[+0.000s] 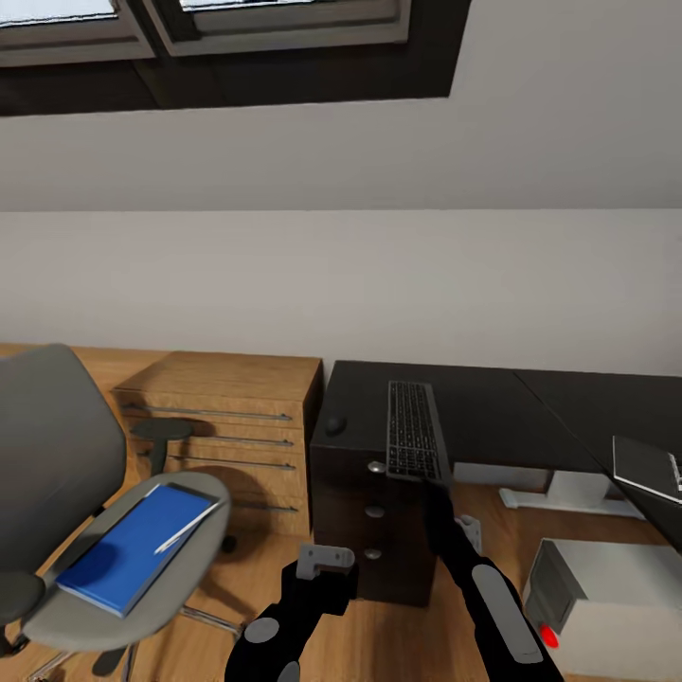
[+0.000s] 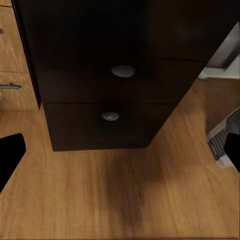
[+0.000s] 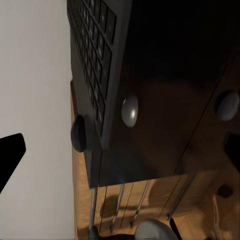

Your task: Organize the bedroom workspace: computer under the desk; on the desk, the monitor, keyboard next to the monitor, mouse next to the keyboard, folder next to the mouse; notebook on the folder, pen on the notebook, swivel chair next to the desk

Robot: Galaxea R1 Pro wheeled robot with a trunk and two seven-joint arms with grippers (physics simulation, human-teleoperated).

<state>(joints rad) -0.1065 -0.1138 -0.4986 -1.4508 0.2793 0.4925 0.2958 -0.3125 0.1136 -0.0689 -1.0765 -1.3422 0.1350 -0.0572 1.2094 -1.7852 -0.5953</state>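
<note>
**Keyboard on desk, near end over the front edge; right arm reaching to it**

While the keyboard lies lengthwise on the black desk, its near end juts just past the front edge above the drawer column. The mouse sits on the desktop near the keyboard's left side, apart from it; the right wrist view shows it as a dark rounded lump at the desk edge beside the keys.

Right arm: extended forward and up, black forearm with a grey panel, the right gripper meeting the keyboard's near end. Its wrist view shows the two dark fingertips at opposite borders of the picture, so the jaws stand wide apart, nothing between them.

Left arm: lower, bent, left gripper facing the drawer front. Fingertips likewise spread at the borders: jaws open, empty. Two silver knobs lie ahead, wood floor below.

Surroundings: swivel chair at left, grey padded seat carrying the blue folder with the thin pale pen on top. A light-wood cabinet stands against the desk's left end. The light-grey computer rests on the floor at right, by the desk's corner. Open floor lies between chair and drawers.
</note>
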